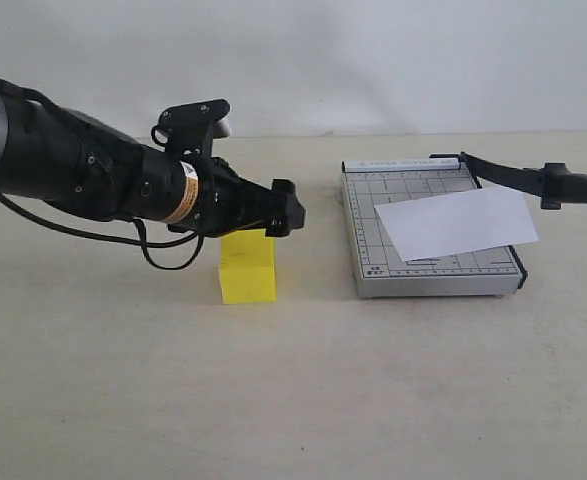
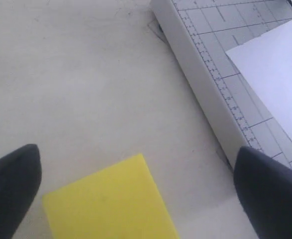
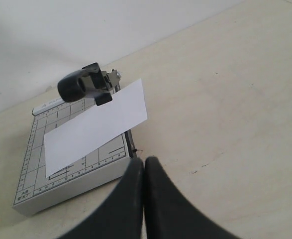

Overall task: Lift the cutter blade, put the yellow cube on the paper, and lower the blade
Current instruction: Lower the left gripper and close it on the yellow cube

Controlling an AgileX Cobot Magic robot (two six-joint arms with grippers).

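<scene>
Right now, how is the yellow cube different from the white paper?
The yellow cube is bright yellow and chunky; the paper is white, flat and thin. The cube stands on the table; the paper lies crooked on the grey board. Nothing is holding either.

The left gripper [image 1: 288, 210] is at centre-left, directly over the yellow cube [image 1: 248, 268] on the table [image 1: 293, 400]. The grey board [image 1: 368, 240] is at centre-right, with the paper [image 1: 456, 222] lying skewed on it. The cutter blade [image 1: 518, 177] is raised and extends to the right edge.
</scene>
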